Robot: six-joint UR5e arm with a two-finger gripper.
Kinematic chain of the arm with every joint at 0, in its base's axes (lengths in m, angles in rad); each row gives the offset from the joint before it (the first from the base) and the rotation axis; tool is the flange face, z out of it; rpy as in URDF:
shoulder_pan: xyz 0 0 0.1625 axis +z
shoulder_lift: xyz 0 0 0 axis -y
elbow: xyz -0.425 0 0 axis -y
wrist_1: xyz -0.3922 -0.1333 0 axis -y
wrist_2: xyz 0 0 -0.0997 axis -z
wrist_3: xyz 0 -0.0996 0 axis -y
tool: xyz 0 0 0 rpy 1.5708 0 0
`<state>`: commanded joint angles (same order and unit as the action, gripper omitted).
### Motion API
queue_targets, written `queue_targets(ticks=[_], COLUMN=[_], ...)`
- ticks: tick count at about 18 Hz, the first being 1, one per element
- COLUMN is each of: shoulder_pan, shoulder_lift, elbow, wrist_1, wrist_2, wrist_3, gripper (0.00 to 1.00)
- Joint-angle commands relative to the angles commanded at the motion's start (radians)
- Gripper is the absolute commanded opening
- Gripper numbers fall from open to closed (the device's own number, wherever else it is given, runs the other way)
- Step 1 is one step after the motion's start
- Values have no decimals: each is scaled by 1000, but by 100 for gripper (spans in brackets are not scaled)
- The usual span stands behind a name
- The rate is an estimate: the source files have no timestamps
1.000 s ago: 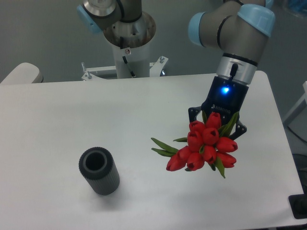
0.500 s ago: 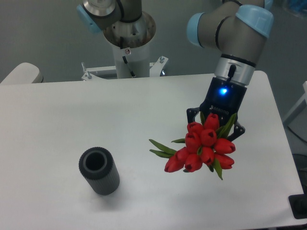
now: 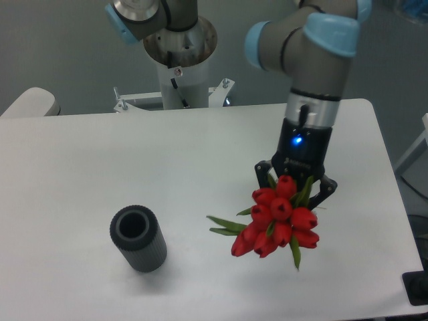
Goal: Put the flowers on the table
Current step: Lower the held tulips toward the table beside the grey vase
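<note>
The flowers point(image 3: 275, 219), a bunch of red tulips with green leaves, hang in my gripper point(image 3: 295, 182), buds pointing toward the camera. The gripper is shut on the stems, which the buds hide. The bunch is over the right half of the white table point(image 3: 100, 167), and I cannot tell how far above it. The arm comes down from the upper right.
A dark grey ribbed cylinder point(image 3: 138, 238) stands upright at the front left of the table. The robot's white base column point(image 3: 179, 63) stands behind the table's far edge. A dark object point(image 3: 416, 289) sits past the front right corner.
The gripper with the flowers has turned a little, almost in place. The cylinder has not moved.
</note>
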<state>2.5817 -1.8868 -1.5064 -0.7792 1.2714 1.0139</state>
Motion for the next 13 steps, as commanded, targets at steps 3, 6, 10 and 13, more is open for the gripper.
queue_targets(ticks=[3,6,10,13], shoulder_pan=[-18,-69,-133,-173], shoulder_lift=[2,0,-11,-20], elbow=[-20,-35,-57,-100], wrist_1=[-3,-5,-23,-23], wrist_2=[70,199,376,446], wrist_3=[12,29,31,23], gripper=[22,22,22,22])
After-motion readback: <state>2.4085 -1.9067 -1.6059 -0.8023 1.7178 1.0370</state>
